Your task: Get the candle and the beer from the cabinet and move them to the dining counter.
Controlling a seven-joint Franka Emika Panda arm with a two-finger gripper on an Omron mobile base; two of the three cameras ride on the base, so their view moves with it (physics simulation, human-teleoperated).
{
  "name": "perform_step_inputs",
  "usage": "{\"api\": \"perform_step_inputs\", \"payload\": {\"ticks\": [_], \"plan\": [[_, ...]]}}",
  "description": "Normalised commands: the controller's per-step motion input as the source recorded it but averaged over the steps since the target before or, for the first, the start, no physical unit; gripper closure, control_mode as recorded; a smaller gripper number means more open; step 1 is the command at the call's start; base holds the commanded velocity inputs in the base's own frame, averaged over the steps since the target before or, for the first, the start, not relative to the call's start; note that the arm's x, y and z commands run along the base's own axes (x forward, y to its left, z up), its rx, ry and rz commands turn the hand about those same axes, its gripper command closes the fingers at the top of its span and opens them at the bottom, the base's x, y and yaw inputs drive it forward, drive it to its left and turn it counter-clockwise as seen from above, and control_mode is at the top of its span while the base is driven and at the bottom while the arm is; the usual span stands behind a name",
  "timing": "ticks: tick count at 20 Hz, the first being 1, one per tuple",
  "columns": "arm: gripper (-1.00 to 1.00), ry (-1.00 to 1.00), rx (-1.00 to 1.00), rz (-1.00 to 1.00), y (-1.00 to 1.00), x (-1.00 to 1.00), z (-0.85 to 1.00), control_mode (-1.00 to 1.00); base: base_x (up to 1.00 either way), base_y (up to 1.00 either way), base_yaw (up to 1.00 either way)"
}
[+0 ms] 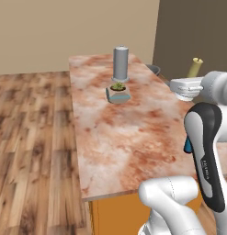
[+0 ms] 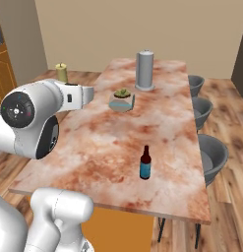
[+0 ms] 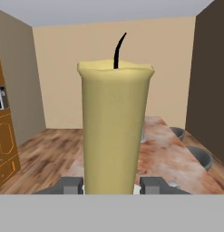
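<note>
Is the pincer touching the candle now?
Touching. In the hand view the candle stands between the two fingertips of the pincer, which press on its base from both sides, with no gap visible.

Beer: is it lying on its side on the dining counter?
No. The beer stands upright on the dining counter, neck up, apart from the small plant pot.
</note>
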Motion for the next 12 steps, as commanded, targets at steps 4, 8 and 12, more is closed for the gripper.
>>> {"api": "perform_step_inputs", "payload": {"ticks": [4, 8, 12], "plan": [[1.0, 0.0, 0.0, 0.0, 0.0, 0.0, 0.0, 1.0, 0.0, 0.0, 0.0], [1.0, 0.0, 0.0, 0.0, 0.0, 0.0, 0.0, 1.0, 0.0, 0.0, 0.0], [1.0, 0.0, 0.0, 0.0, 0.0, 0.0, 0.0, 1.0, 0.0, 0.0, 0.0]]}}
